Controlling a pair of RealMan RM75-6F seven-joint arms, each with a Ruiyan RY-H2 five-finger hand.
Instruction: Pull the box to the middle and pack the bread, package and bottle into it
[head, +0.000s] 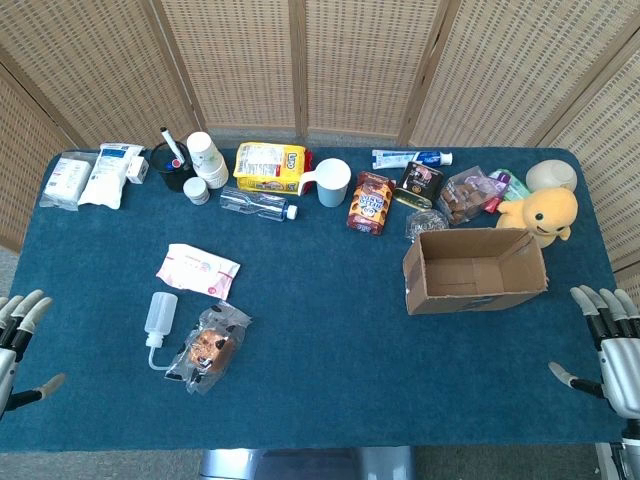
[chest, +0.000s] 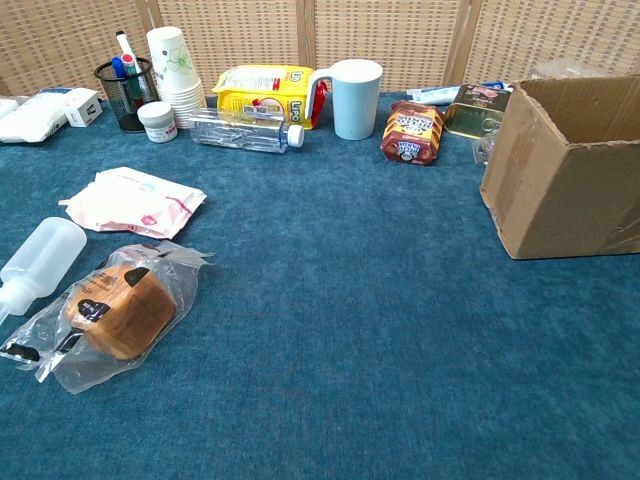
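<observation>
I start from the table (head: 330, 330), a wide blue cloth with clutter along the back edge and open space in the centre, which is where the box (head: 475, 272) has to come. It sits open-topped well off to the right, just in front of the yellow plush toy (head: 543, 214), so my right hand (head: 608, 345), raised at the right edge with fingers spread and holding nothing, is the one I would use. I judge the clean way is to hook the far right wall and drag it left in a straight, low pull, since the cardboard looks light and could tip or skid crooked. My left hand (head: 18, 330) waits at the opposite edge, fingers also apart and empty as far as this cropped view lets me tell. The bagged bread (head: 208, 348), the pink package (head: 198, 268) and the small squeeze bottle (head: 160, 318) lie together at front left, near that hand.
</observation>
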